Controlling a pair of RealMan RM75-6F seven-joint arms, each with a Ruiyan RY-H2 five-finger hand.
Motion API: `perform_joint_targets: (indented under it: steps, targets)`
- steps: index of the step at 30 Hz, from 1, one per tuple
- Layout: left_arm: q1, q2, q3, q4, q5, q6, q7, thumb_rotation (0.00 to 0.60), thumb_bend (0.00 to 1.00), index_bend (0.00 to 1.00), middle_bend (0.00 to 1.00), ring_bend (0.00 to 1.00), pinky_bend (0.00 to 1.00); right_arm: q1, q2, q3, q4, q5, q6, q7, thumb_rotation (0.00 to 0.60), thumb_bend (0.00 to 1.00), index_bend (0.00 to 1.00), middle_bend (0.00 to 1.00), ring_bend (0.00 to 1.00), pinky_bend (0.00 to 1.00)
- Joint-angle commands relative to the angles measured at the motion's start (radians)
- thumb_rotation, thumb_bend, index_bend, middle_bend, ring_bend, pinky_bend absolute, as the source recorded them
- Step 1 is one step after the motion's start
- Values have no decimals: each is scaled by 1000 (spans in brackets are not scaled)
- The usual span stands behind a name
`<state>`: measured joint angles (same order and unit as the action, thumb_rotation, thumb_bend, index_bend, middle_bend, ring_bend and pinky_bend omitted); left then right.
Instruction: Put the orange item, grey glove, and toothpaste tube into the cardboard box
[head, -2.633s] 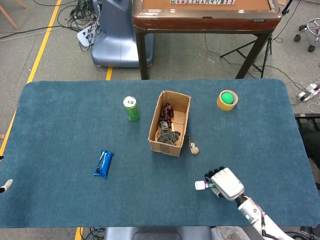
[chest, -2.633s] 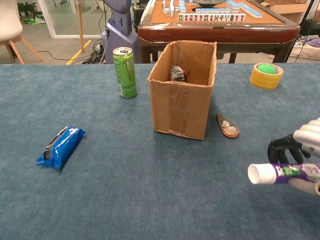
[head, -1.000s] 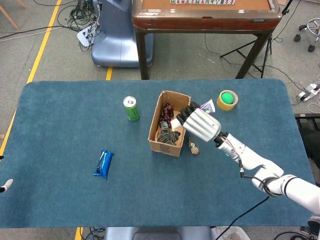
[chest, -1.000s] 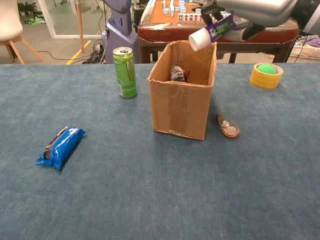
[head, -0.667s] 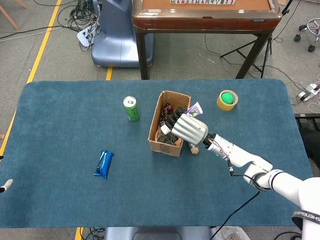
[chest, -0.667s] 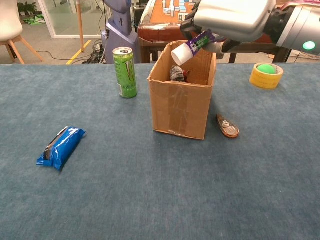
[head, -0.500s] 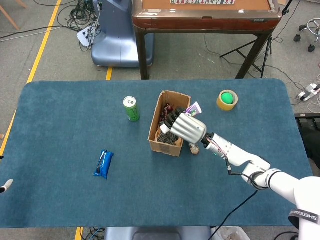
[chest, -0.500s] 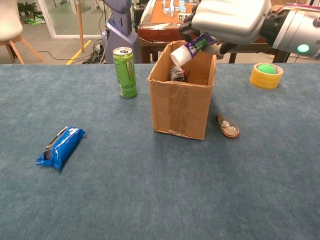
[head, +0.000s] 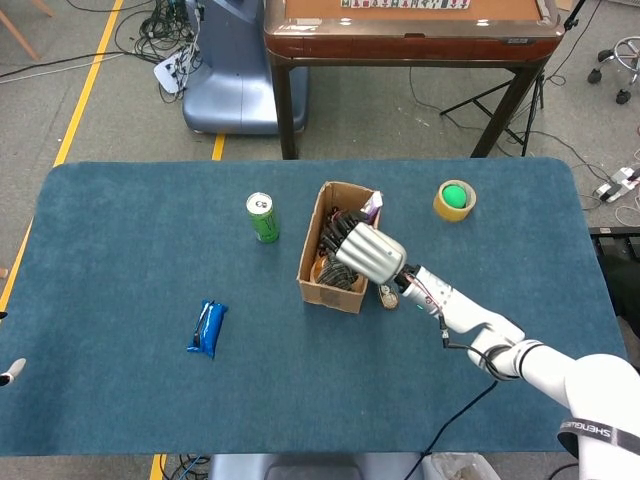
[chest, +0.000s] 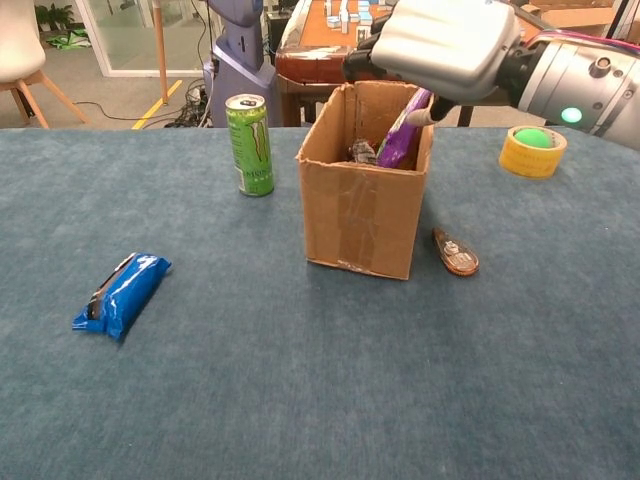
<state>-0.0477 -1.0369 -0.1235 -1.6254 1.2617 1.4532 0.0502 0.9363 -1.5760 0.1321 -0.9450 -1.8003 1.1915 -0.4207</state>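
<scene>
The cardboard box (head: 312, 262) (chest: 360, 210) stands open at mid table. Inside it the purple toothpaste tube (chest: 402, 135) stands steeply, leaning on the right wall, and its tail (head: 372, 207) pokes above the rim. My right hand (head: 366, 252) (chest: 440, 40) hovers right over the box with its fingers spread, the thumb close to the tube's tail. The grey glove (chest: 360, 152) lies in the box, mostly visible beside the hand in the head view. A small orange-brown item (head: 388, 294) (chest: 455, 251) lies on the table just right of the box. My left hand just shows at the left edge of the head view.
A green can (head: 263, 217) (chest: 249, 145) stands left of the box. A blue snack pack (head: 206, 329) (chest: 122, 293) lies at front left. A yellow tape roll holding a green ball (head: 454, 200) (chest: 532, 150) sits at back right. A wooden table stands beyond.
My right hand carried the tube from the front right up over the box. The tube has tipped cap-down into the box and left the hand's grip.
</scene>
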Motion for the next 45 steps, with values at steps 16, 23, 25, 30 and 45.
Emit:
perform_joint_targets:
  steps: [16, 23, 25, 30, 45]
  targets:
    - [3, 1, 6, -7, 16, 9, 1, 600, 159, 269, 215, 237, 473, -204, 206, -3, -395, 106, 155, -239, 600, 25, 302, 412, 374, 560]
    - [7, 1, 18, -25, 55, 30, 9, 600, 159, 269, 215, 238, 473, -353, 345, -35, -625, 159, 241, -348, 600, 26, 303, 429, 374, 560]
    - [7, 2, 26, -34, 70, 28, 7, 600, 159, 269, 215, 238, 473, -401, 379, -48, -680, 187, 263, -364, 600, 26, 303, 431, 374, 560]
    - [10, 8, 45, -56, 124, 43, -1, 600, 159, 268, 216, 238, 473, -511, 438, -78, -784, 273, 307, -357, 600, 26, 302, 431, 374, 560]
    - [18, -7, 65, -51, 219, 96, -14, 600, 158, 278, 234, 242, 473, -743, 450, -153, -823, 379, 391, -107, 600, 26, 307, 431, 374, 536]
